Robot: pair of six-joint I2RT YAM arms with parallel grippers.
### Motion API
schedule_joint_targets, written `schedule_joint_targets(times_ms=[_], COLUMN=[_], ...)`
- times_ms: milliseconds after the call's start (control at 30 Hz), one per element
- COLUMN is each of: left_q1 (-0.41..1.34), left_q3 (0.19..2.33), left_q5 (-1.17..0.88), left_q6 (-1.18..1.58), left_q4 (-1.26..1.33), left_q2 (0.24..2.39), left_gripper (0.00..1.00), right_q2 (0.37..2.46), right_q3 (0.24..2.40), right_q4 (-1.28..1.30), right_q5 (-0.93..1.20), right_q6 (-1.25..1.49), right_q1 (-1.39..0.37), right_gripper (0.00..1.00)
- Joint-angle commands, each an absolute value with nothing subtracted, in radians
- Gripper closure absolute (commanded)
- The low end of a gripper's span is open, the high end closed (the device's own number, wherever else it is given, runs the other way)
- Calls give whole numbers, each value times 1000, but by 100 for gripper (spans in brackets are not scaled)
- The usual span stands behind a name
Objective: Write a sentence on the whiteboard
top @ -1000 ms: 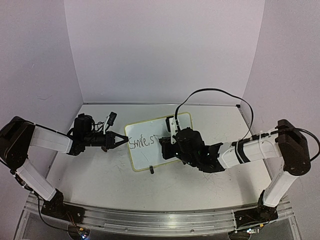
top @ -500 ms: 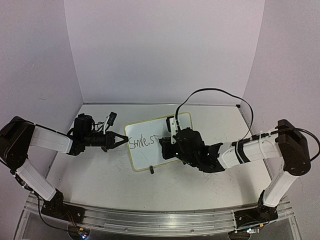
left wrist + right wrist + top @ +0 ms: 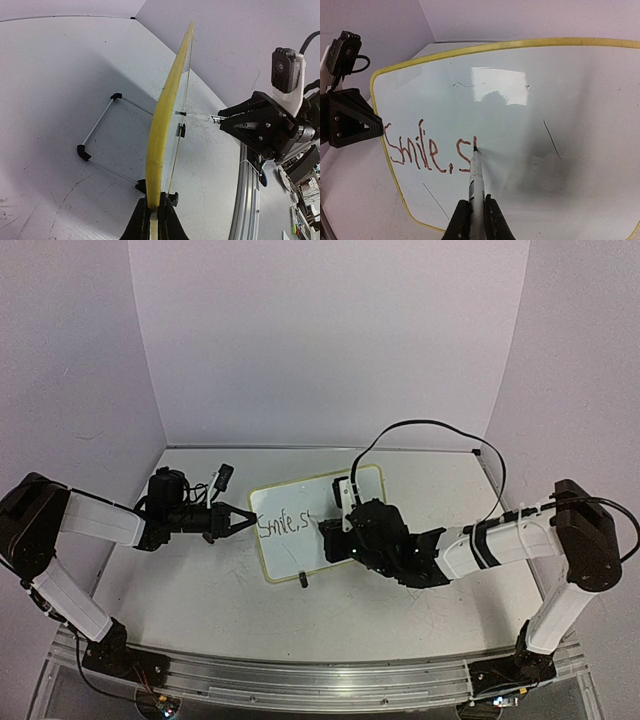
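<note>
While the left pincer (image 3: 155, 216) pinches shut on the left rim of the whiteboard (image 3: 165, 112), propped on the worktop (image 3: 200, 590), the right pincer (image 3: 475, 215), clamped on the marker (image 3: 476, 177), has its tip touching the sentence (image 3: 427, 150) at its unfinished end; bare board lies rightward

Pale lilac booth around a white bench (image 3: 200, 590).
Three plain walls (image 3: 330, 340) enclose the scuffed surface; a metal rail (image 3: 300, 685) runs along its near edge.
</note>
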State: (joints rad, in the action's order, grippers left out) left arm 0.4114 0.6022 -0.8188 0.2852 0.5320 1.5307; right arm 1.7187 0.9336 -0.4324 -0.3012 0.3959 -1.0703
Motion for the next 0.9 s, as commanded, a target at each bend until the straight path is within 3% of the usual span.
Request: schedule_joint_targets(times_ms=[0, 867], left_q1=[416, 417], left_q3=[626, 624], left_q5=[-813, -814], left_q6=[265, 265], left_q4=[482, 478], left_q2=[1523, 1517], left_gripper=[100, 100], right_q2=[1705, 1658], right_q3=[914, 882], right_q4=[-396, -394], right_q5=[-321, -408], right_q6=[416, 436], right_q1=[-1073, -1082], right_gripper=[100, 100])
